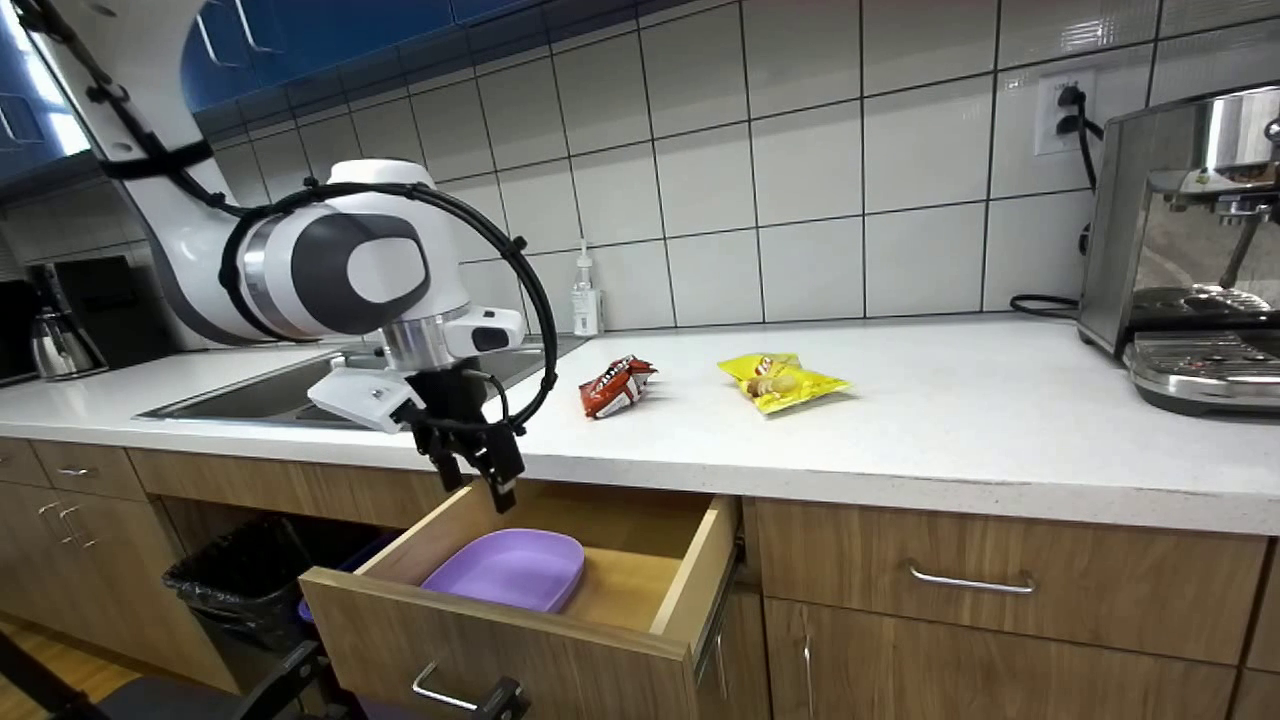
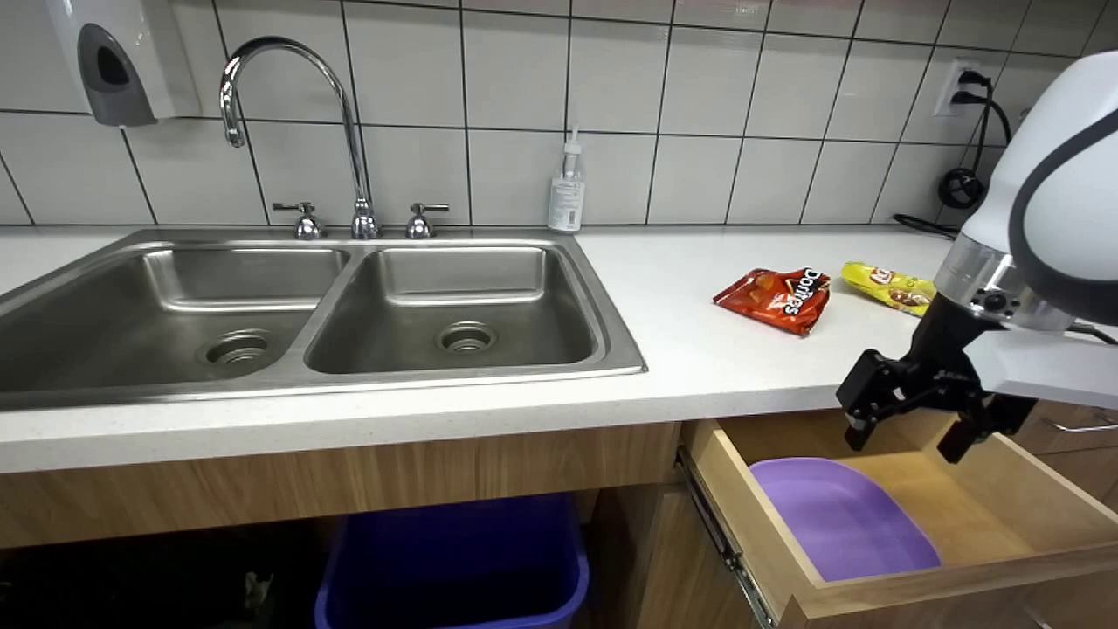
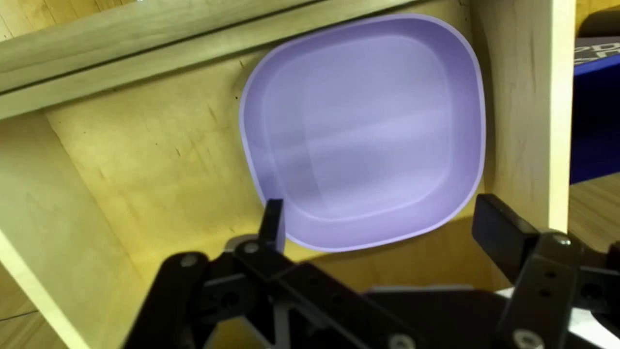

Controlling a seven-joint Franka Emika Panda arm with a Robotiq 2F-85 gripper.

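Note:
My gripper (image 1: pixel 477 490) is open with nothing between its fingers. In both exterior views it hangs above the pulled-out wooden drawer (image 1: pixel 520 640), apart from its contents; it also shows there (image 2: pixel 905 443). A shallow purple dish (image 1: pixel 515 570) lies in the drawer, and it shows in the other views too (image 2: pixel 843 520) (image 3: pixel 363 121). In the wrist view the dish sits beyond the fingertips (image 3: pixel 378 208), close to one drawer side wall (image 3: pixel 518 97). A red Doritos bag (image 2: pixel 777 299) and a yellow Lay's bag (image 1: pixel 780 380) lie on the counter behind the gripper.
A white countertop (image 1: pixel 950 400) runs above the drawer. A steel double sink (image 2: pixel 314 349) with a faucet (image 2: pixel 345 96) is beside the bags. A pump bottle (image 2: pixel 567 192) stands by the wall. A blue bin (image 2: pixel 454 559) is under the counter. An espresso machine (image 1: pixel 1190 230) stands on the counter.

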